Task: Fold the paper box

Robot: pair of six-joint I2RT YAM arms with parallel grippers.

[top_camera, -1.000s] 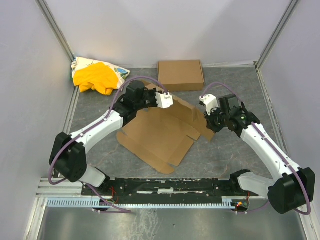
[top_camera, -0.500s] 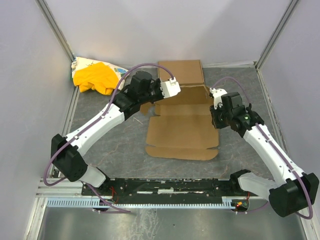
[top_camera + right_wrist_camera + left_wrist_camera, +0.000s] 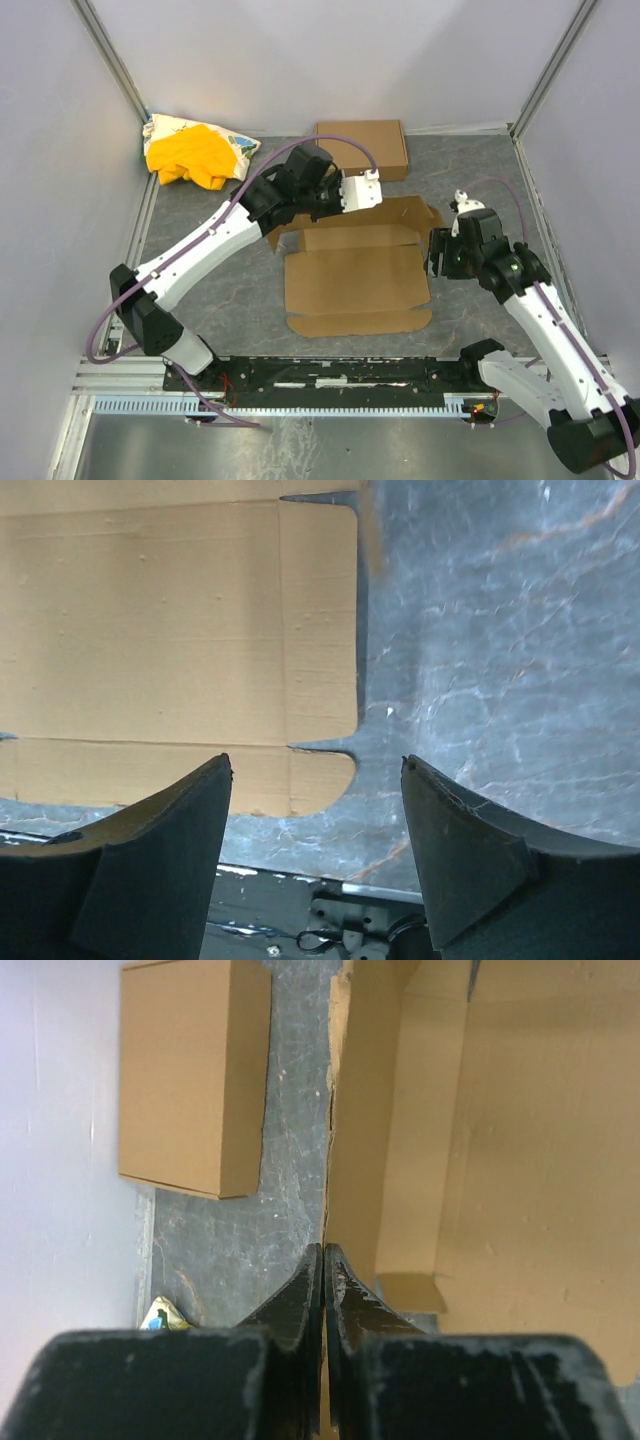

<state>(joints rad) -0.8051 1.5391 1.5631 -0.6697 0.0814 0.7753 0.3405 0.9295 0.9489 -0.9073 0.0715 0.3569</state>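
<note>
Now, left claw (image 3: 323,1252) pinched on paper box (image 3: 355,280) flap (plain brown) — right claw (image 3: 315,767) spread, empty

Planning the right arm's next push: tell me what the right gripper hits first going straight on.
Likely the paper box, at its side flap lying on the table. The open right gripper straddles that edge, so one finger may meet table.

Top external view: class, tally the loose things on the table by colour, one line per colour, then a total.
Brown cardboard: 2, the paper box and the closed carton
Yellow: 1, the cloth bundle
White patterned: 1, the cloth under the yellow one
Total: 4
</note>
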